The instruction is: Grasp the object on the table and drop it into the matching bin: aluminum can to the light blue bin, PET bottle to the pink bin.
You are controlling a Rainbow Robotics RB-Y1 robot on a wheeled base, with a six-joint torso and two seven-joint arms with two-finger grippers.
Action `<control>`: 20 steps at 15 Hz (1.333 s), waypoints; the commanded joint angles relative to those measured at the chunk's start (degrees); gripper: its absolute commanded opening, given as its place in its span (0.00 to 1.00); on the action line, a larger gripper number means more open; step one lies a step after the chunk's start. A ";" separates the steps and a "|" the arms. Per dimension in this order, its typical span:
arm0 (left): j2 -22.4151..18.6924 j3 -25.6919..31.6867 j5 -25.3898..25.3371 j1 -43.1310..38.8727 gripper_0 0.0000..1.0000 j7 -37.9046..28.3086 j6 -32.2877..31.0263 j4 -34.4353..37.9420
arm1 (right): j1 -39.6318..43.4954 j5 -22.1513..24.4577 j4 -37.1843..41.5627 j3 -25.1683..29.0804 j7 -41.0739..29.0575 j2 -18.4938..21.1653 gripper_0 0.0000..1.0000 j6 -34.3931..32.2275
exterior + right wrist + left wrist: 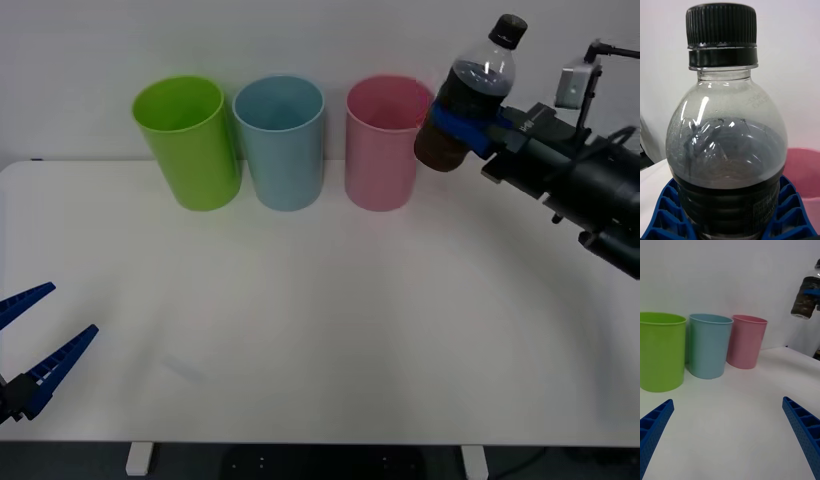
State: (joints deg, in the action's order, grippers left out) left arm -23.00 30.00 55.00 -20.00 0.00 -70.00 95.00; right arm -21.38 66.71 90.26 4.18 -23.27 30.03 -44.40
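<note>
The PET bottle [470,100], clear with dark brown liquid and a black cap, hangs in the air just right of the pink bin [384,142], above its rim level and tilted a little. My right gripper [462,130] is shut on its lower body; the blue fingers [662,210] wrap both sides of the bottle [728,150], with the pink bin [805,176] behind. The light blue bin [281,140] stands left of the pink one. My left gripper [35,345] stands open well above the table's [330,320] front left corner. From the left wrist, the bottle [807,296] hangs right of the pink bin [746,340].
A lime green bin [189,140] stands left of the light blue bin [709,345], all three in a row at the table's back edge before a white wall. The green bin [660,350] is nearest my left arm. The white tabletop spreads wide in front of the bins.
</note>
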 commanded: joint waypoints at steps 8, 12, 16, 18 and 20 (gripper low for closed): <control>0.00 0.00 0.00 0.00 1.00 0.00 0.00 0.00 | -25.55 4.57 -30.76 -4.36 3.06 -3.66 0.00 0.54; 0.00 0.00 0.00 0.00 1.00 0.00 0.00 0.00 | -30.39 8.08 -37.27 -4.36 4.90 -7.35 0.00 7.75; 0.00 0.00 0.00 0.00 1.00 0.00 0.00 0.00 | -31.27 10.81 -38.06 -4.36 6.22 -10.52 0.00 15.04; 0.00 0.00 0.00 0.00 1.00 0.00 0.00 0.00 | -31.27 12.04 -38.06 -4.36 7.37 -11.93 0.00 18.56; 0.00 0.00 0.00 0.00 1.00 0.00 0.00 0.00 | -31.27 12.65 -38.06 -4.36 8.77 -12.72 0.00 21.37</control>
State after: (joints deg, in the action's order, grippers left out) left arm -23.00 30.00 55.00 -20.00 0.00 -70.00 95.00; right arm -52.65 79.06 52.20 -0.18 -15.12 17.59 -24.17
